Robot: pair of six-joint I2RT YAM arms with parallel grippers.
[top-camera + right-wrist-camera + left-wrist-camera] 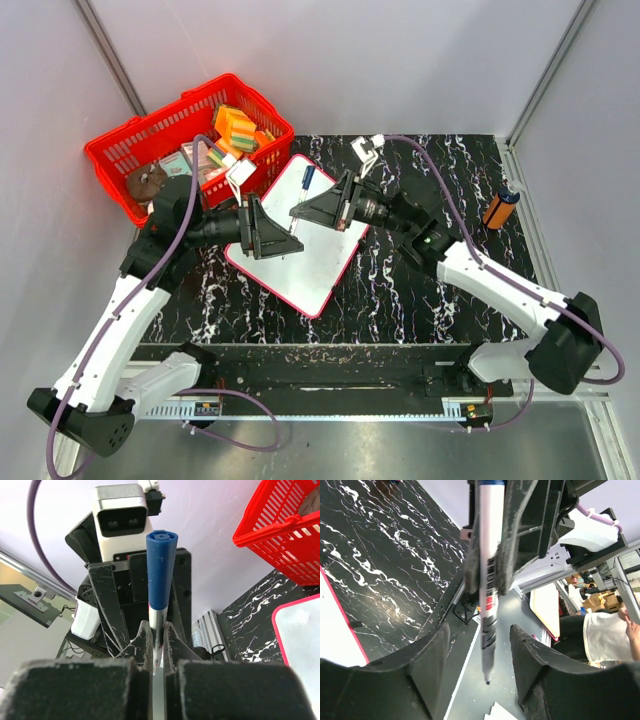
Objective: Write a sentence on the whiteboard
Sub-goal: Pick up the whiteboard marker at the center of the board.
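The whiteboard [300, 265], white with a red-pink rim, lies flat on the black marbled table between the arms; parts of it also show in the wrist views [332, 635] [300, 630]. The sentence is not in view. Both grippers meet in the air above the board. My right gripper [155, 630] [297, 211] is shut on the white barrel of a marker [160, 555], whose blue end points away from the left gripper. My left gripper [480, 630] [293, 238] stands open, and the marker [487, 580] hangs between its fingers without touching them.
A red basket [120, 150] with sponges and boxes stands at the back left, next to the board. An orange and black cylinder [502, 208] lies at the right. A person [600, 635] sits beyond the table's near edge.
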